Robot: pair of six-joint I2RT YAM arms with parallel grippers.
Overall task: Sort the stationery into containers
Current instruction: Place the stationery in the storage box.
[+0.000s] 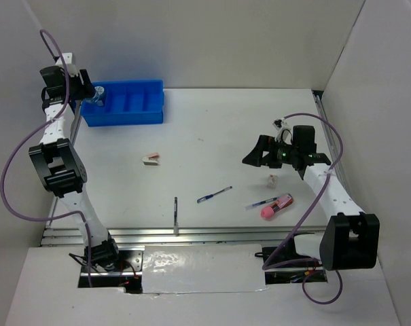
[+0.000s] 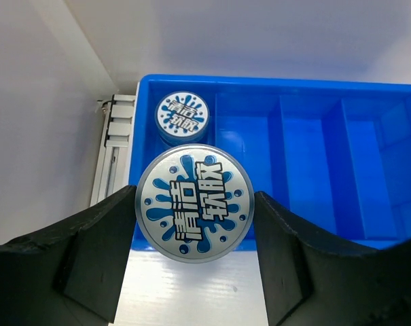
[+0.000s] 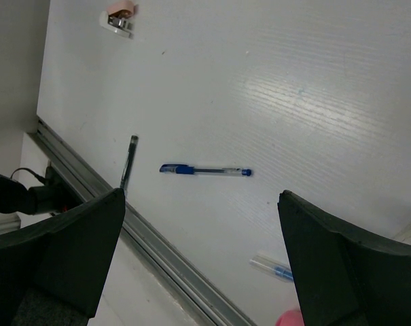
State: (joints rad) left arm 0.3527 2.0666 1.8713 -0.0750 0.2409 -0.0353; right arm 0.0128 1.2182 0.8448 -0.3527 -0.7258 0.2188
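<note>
Roll (image 2: 195,202) sits clamped in the left gripper (image 2: 194,227) above the left end of the tray (image 2: 280,79); next it probably needs lowering and release. The right gripper (image 3: 202,224) gapes empty.

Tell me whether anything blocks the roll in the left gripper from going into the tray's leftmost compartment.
Nothing visible blocks it. The held roll hangs over the blue tray's near wall; another roll already lies at that compartment's far end.
</note>
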